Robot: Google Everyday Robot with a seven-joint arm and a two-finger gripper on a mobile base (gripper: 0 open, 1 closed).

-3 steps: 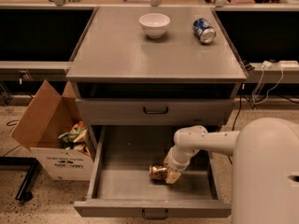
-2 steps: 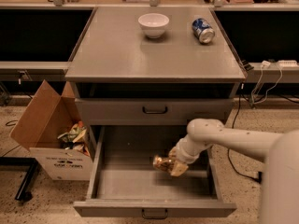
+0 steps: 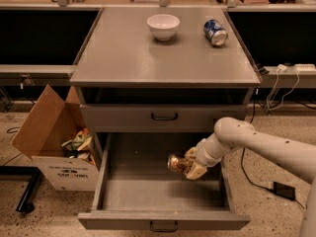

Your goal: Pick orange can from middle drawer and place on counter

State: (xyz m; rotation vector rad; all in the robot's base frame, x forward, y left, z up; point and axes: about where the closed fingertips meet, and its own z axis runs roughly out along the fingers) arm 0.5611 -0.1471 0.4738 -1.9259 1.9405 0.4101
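The orange can [image 3: 175,163] lies sideways in my gripper [image 3: 190,166], which is shut on it. The can hangs a little above the floor of the open middle drawer [image 3: 163,220], over its right-centre part. My white arm [image 3: 256,144] reaches in from the right. The grey counter [image 3: 148,58] is the cabinet top above and behind, well higher than the gripper.
A white bowl [image 3: 163,25] and a blue and white can [image 3: 216,32] on its side sit at the back of the counter. A closed drawer [image 3: 164,116] is just above the open one. A cardboard box [image 3: 52,142] of rubbish stands to the left. Cables lie on the floor at right.
My gripper has closed on the orange can and lifted it off the drawer floor, moving it slightly up. The arm has swung back to the right.
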